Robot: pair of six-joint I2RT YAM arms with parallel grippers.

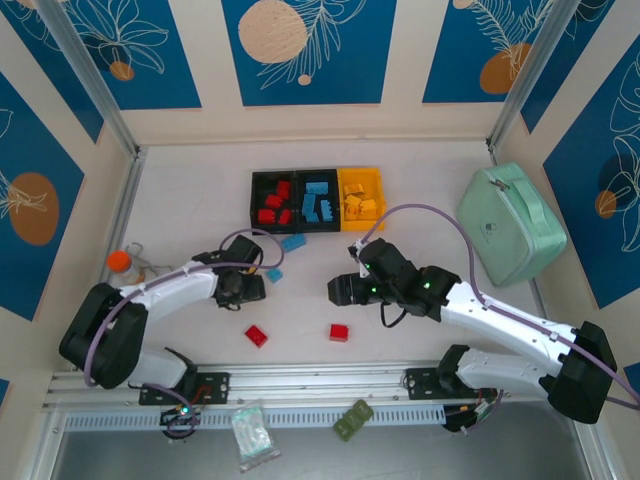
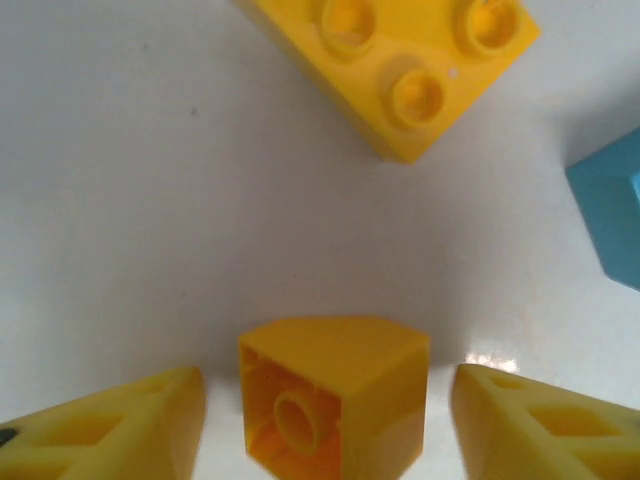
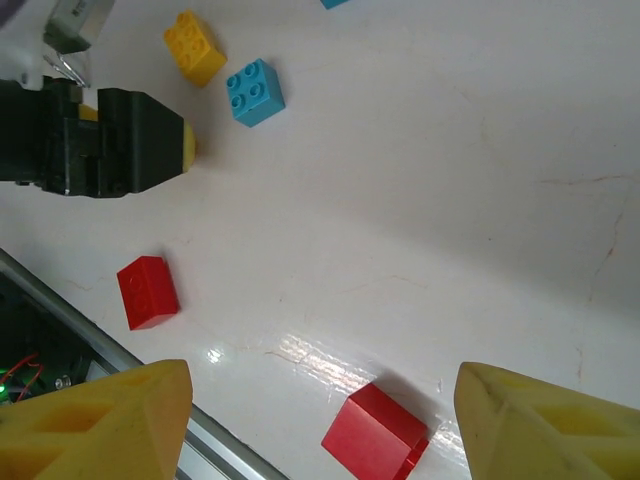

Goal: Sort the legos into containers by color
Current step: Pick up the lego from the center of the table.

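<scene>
On the glossy white table (image 2: pixel 150 200), a yellow brick (image 2: pixel 335 400) lies lower centre in the left wrist view, untouched between the parted fingers (image 2: pixel 120 425) of the left gripper (image 2: pixel 325 385); seemingly light, rigid and slick, it is best pinched across its flat side walls, while the right gripper (image 3: pixel 322 380) gapes empty.

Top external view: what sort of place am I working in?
Probably a purpose-built robot test booth: a white table boxed in by blue leaf-print wall panels, with aluminium posts at the corners.
</scene>
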